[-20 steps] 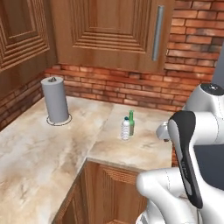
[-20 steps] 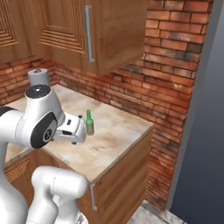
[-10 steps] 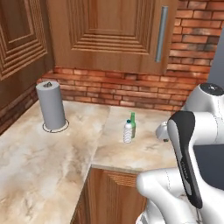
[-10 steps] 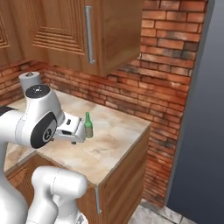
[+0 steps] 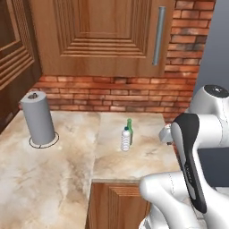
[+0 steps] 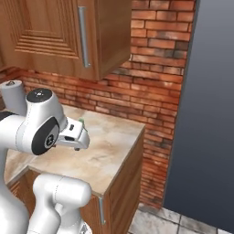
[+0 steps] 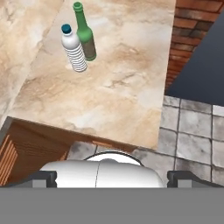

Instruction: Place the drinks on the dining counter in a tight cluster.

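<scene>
On the left of the left base view a grey cylindrical paper-towel roll (image 5: 39,118) stands upright on the beige marbled stone counter (image 5: 53,170), against the red brick wall (image 5: 103,91). Right of it, near the counter's middle, stand the small clear ribbed water bottle with a dark cap (image 5: 126,139) and the slim dark-green glass bottle (image 5: 129,129), just beside each other, possibly touching; the green one is behind. The hand view shows the same pair, water bottle (image 7: 73,49) left of green bottle (image 7: 85,32), both upright. Farther right the white arm folds up in front of the camera, with the gripper (image 7: 112,176) held back from the counter edge and well apart from the bottles; its jaws stand wide, with nothing between them.

Compared with a second ago the whole picture has slid: the bottles sit more centrally and the towel roll lies further left, so the base has driven rather than the things moving. This looks like lining up for a first pick; neither bottle is on the dining island yet, so the task seems barely begun.
</scene>
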You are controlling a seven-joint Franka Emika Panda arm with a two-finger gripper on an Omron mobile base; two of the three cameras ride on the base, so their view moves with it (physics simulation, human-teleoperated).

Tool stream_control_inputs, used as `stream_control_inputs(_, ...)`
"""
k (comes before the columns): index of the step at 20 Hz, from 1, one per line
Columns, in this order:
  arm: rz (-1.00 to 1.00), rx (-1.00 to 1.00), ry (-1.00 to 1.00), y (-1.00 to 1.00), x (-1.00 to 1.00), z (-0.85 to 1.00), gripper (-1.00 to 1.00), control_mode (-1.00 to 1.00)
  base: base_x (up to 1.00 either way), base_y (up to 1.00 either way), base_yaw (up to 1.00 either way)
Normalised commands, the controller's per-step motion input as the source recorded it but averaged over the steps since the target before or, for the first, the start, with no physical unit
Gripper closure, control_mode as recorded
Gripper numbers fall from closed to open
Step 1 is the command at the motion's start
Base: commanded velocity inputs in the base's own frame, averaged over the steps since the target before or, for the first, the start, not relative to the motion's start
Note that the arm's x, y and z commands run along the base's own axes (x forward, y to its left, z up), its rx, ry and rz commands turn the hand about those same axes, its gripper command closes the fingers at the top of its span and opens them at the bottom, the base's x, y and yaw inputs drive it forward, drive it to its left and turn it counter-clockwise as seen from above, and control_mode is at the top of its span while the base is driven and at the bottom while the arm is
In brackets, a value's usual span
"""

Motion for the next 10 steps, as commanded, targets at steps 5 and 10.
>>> stream_control_inputs(5, 0.00, 0.00, 0.00, 0.00, 0.00, 0.00, -1.00, 1.00, 0.71, 0.66, -0.21)
stream_control_inputs(10, 0.00, 0.00, 0.00, 0.00, 0.00, 0.00, -1.00, 1.00, 0.64, 0.93, -0.10)
